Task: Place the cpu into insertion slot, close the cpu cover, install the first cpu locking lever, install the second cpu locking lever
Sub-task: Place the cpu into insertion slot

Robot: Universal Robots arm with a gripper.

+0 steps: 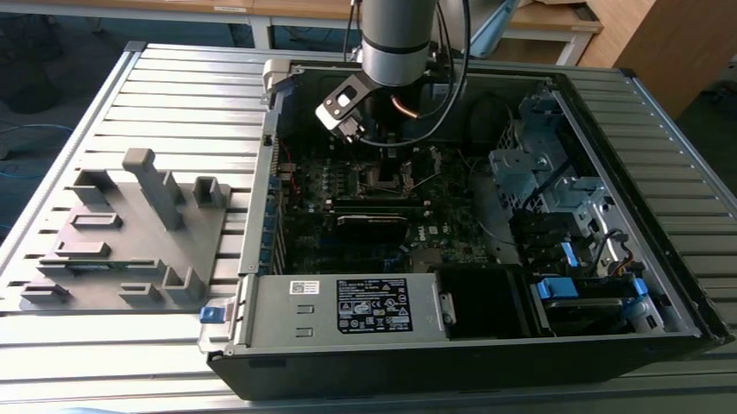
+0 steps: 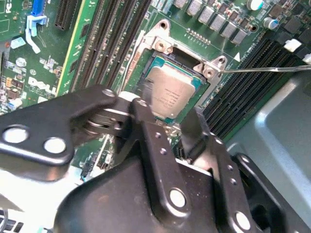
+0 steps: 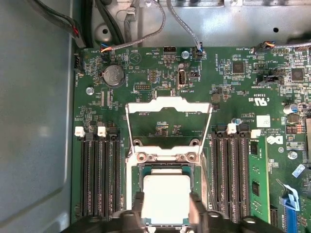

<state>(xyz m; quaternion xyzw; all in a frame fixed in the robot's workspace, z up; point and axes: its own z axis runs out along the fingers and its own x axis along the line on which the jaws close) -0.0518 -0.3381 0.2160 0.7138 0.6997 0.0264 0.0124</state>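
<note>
Silver-grey and flat, the cpu point(image 3: 166, 196) lies squarely within the insertion slot point(image 3: 167, 168) on the green motherboard point(image 3: 228, 92), its metal top facing up. The tool point(image 3: 166, 208) hangs directly over the slot, closing on the cpu: its two black fingers point(image 3: 139, 209) straddle the chip's opposite edges. The second wrist view shows the same pose, with the tool point(image 2: 167, 109) astride the cpu point(image 2: 171, 97). The cpu cover point(image 3: 167, 103) is swung open, standing up from its hinge at the slot's far edge and leaving the slot uncovered. A thin metal rod point(image 2: 267, 68) juts outward from one slot corner. Long black memory slots point(image 3: 99, 174) flank the insertion slot on both sides. In the exterior view the arm point(image 1: 398, 39) reaches down into the open computer case point(image 1: 461, 354) above the insertion slot point(image 1: 388, 179); the case rests on the table point(image 1: 173, 103).
</note>
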